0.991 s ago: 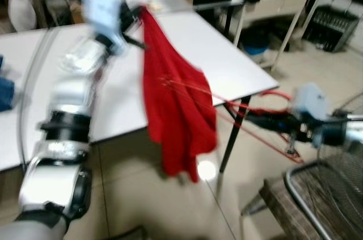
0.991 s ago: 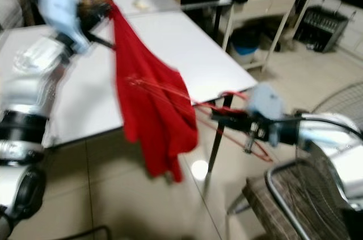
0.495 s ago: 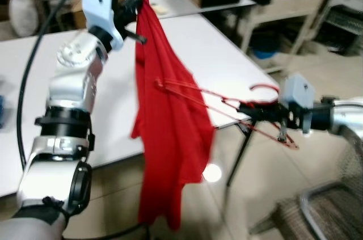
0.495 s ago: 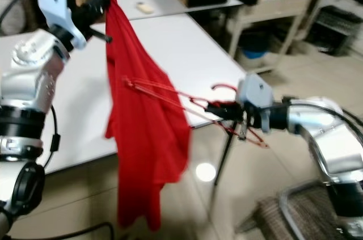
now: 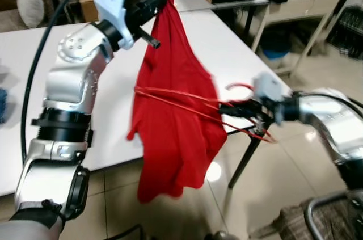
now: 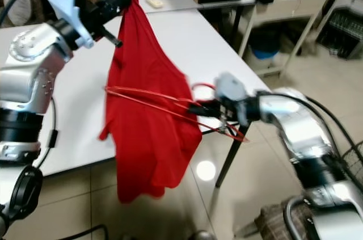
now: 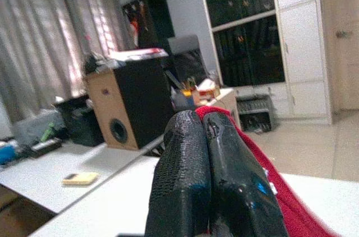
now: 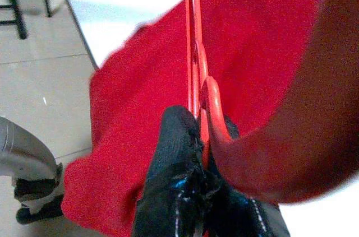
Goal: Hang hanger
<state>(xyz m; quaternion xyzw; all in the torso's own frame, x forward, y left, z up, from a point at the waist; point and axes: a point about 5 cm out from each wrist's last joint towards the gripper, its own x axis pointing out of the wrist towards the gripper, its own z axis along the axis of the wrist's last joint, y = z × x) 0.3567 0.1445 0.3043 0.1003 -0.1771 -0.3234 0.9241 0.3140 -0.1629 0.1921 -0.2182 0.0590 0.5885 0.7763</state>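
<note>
No text, label, brand, number or sign can be read anywhere in these pictures; the items on the far desks are too small and blurred to make out any print.
</note>
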